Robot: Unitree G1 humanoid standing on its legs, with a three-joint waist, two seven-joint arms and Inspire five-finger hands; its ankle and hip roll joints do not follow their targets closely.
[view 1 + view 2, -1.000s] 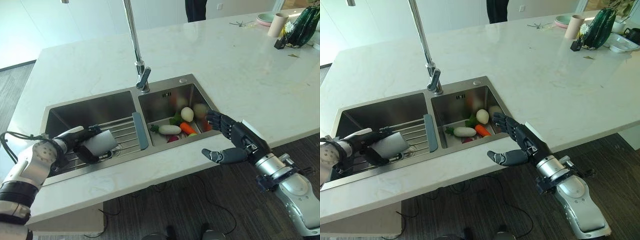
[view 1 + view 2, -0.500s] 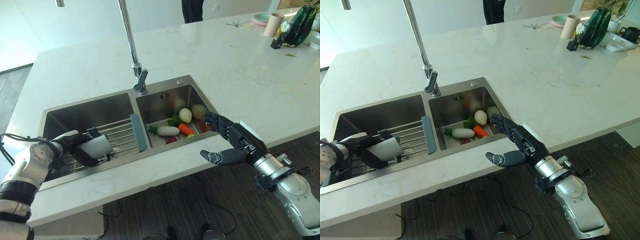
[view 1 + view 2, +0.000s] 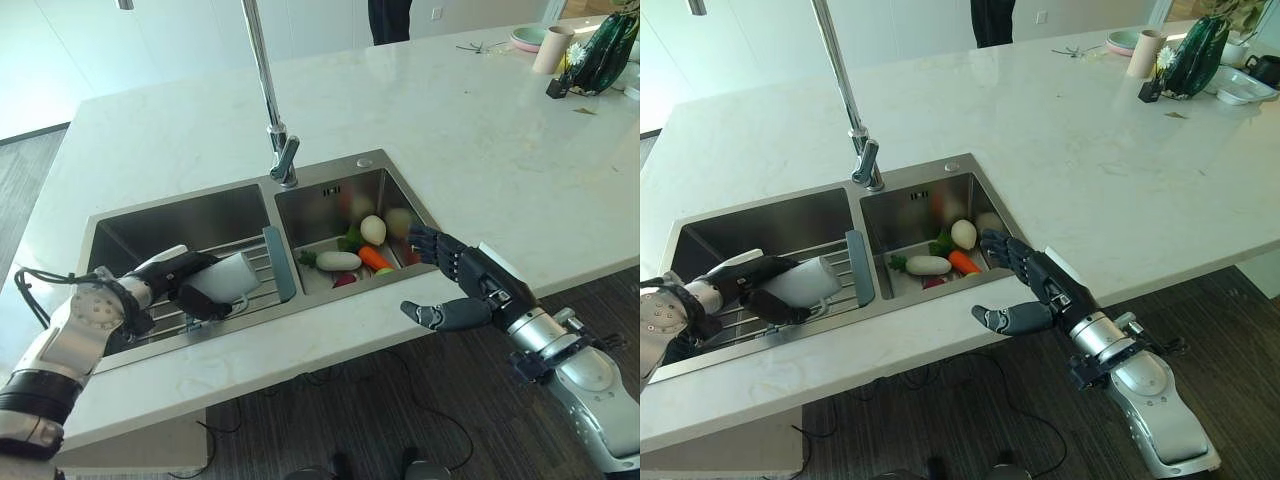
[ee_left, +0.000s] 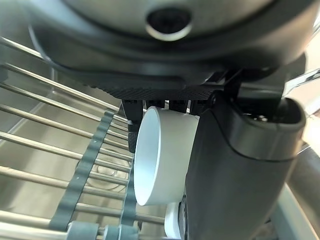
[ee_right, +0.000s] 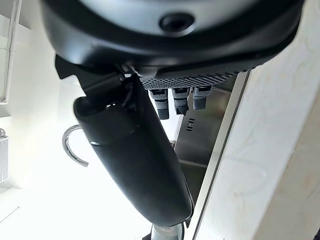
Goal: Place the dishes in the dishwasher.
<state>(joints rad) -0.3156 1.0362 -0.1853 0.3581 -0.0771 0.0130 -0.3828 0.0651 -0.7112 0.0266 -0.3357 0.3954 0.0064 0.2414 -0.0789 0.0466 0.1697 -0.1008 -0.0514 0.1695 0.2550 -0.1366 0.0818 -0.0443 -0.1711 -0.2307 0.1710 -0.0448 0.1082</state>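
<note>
- My left hand (image 3: 180,281) sits low in the lower left of the frame, inside the left basin of the sink (image 3: 180,215), with its fingers and thumb curled round a white cup (image 3: 228,277).
- The cup lies on its side over the wire rack (image 3: 250,255) that spans that basin. From my left wrist view I see the cup's rim (image 4: 145,155) clear of the rack bars (image 4: 60,165), but I cannot tell whether its lower edge touches them, as my thumb covers that side.
- The far fingers of the left hand are hidden behind the cup, so I only read the grip from the thumb and the fingertips showing at its edge.
- My right hand (image 3: 465,290) hangs at the lower right of the frame, over the front edge of the bench (image 3: 500,150), just beside the right basin. Its fingers are relaxed and spread, thumb apart, holding nothing.
- The right basin holds vegetables (image 3: 362,250): a pale round one, a white long one, an orange carrot, some green. Those at the bottom are half covered and I cannot make them out.
- The tap (image 3: 268,90) rises between the basins, its top cut off by the upper edge.
- In the upper right corner a pink cup (image 3: 551,48), a plate (image 3: 525,38) and a dark green vase (image 3: 603,50) stand on the bench, partly cut off.
</note>
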